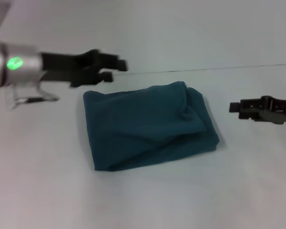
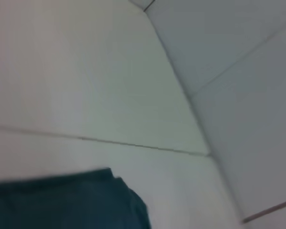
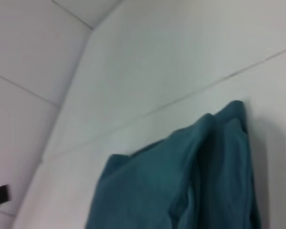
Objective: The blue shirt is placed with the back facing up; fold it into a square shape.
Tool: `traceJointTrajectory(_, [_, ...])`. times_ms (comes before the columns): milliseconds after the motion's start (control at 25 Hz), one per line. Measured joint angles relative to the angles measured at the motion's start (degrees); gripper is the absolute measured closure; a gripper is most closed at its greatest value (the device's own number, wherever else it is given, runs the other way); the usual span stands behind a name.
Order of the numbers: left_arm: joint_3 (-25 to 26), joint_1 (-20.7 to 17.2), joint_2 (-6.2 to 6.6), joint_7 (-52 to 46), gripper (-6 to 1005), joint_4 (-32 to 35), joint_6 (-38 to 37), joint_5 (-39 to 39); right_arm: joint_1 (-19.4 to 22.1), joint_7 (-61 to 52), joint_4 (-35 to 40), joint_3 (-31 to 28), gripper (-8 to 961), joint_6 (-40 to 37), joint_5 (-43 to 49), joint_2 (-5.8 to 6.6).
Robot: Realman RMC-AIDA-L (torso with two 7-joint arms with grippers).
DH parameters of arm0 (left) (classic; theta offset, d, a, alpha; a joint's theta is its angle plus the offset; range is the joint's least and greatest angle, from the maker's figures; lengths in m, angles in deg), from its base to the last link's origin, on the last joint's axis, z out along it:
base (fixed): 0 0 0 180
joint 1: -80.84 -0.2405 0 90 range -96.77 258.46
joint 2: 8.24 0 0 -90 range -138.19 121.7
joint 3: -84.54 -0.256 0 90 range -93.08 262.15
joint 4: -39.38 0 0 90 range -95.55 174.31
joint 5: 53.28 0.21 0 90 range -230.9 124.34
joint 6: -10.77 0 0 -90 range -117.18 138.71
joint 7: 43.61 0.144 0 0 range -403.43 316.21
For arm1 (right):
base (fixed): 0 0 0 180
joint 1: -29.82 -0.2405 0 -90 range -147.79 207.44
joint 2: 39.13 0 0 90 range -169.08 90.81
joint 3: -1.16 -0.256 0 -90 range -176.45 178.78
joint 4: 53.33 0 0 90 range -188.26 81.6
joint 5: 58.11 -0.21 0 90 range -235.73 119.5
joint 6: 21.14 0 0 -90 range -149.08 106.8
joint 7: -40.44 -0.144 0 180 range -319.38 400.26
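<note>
Blue shirt (image 1: 148,125) lies at frame centre in head view, folded into rough rectangle on white bench (image 1: 143,200); folds bunched along its right side, no lettering visible. Left claw (image 1: 115,68) hovers in upper left, above and just beyond shirt's far left corner, fingers slightly spread, gripping nothing. Right claw (image 1: 234,108) sits at right edge, level with shirt, apart from it; fingers part open. Both wrist views show shirt edge (image 2: 66,200) (image 3: 190,176) on bench.
</note>
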Motion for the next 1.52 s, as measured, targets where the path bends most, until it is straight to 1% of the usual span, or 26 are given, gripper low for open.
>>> traceJointTrajectory(120, [1.18, -5.50, 3.29, 0.78, 469, -4.17, -4.15, -8.31, -2.73, -2.49, 0.27, 0.29, 383, -1.30, 5.55, 1.53])
traceJointTrajectory(160, [1.36, -7.22, 4.16, 0.99, 469, -4.97, -5.54, -10.46, -3.91, -3.67, 0.48, 0.61, 383, -1.83, 7.51, 2.13])
traceJointTrajectory(240, [2.10, -10.64, 5.60, 1.33, 470, -5.89, -8.67, -13.83, -6.11, -6.35, 1.37, 1.65, 383, -2.66, 10.63, 2.91])
traceJointTrajectory(320, [4.06, -13.17, 6.52, 1.81, 470, -6.07, -13.33, -15.22, -8.88, -10.43, 3.91, 3.57, 383, -3.49, 14.39, 3.41])
traceJointTrajectory(400, [6.32, -14.59, 6.92, 2.53, 470, -6.10, -17.66, -15.49, -11.24, -14.67, 6.29, 5.30, 383, -3.84, 18.30, 3.46])
traceJointTrajectory(520, [8.06, -16.29, 6.99, 3.32, 470, -6.16, -22.58, -15.16, -15.24, -19.72, 8.51, 6.94, 383, -3.76, 24.64, 3.13])
traceJointTrajectory(640, [8.30, -18.09, 6.71, 4.04, 471, -6.18, -24.25, -14.71, -18.94, -21.50, 8.92, 7.26, 383, -3.69, 29.19, 2.10])
traceJointTrajectory(840, [8.94, -20.85, 6.16, 5.14, 471, -6.22, -24.30, -13.40, -22.52, -21.62, 7.76, 9.12, 388, -3.04, 30.36, -0.28])
traceJointTrajectory(880, [9.10, -21.34, 6.12, 5.29, 471, -6.23, -24.13, -13.35, -23.38, -22.00, 6.67, 10.54, 388, -2.62, 30.40, -1.21])
traceJointTrajectory(920, [9.47, -21.68, 6.03, 5.47, 471, -6.24, -23.87, -13.29, -23.68, -22.41, 6.34, 11.14, 388, -2.27, 30.45, -1.62])
traceJointTrajectory(960, [9.79, -21.90, 5.97, 5.59, 472, -6.25, -23.75, -13.14, -23.68, -22.41, 6.34, 11.14, 388, -2.27, 30.45, -1.62])
traceJointTrajectory(1200, [10.47, -21.75, 5.90, 6.56, 472, -7.87, -23.18, -12.56, -24.15, -23.94, 5.68, 12.58, 388, -1.26, 30.45, -4.34])
traceJointTrajectory(1280, [10.33, -21.33, 5.90, 7.01, 472, -8.89, -22.72, -12.52, -24.01, -23.94, 5.54, 12.50, 388, -1.12, 30.22, -4.91])
traceJointTrajectory(1400, [10.29, -20.85, 5.91, 7.59, 472, -9.88, -22.13, -12.52, -23.69, -23.96, 5.32, 12.22, 388, -1.15, 29.76, -5.60])
traceJointTrajectory(1520, [10.47, -20.47, 5.92, 7.86, 473, -10.33, -21.70, -12.52, -23.66, -24.25, 4.56, 12.35, 387, -1.24, 29.70, -5.77])
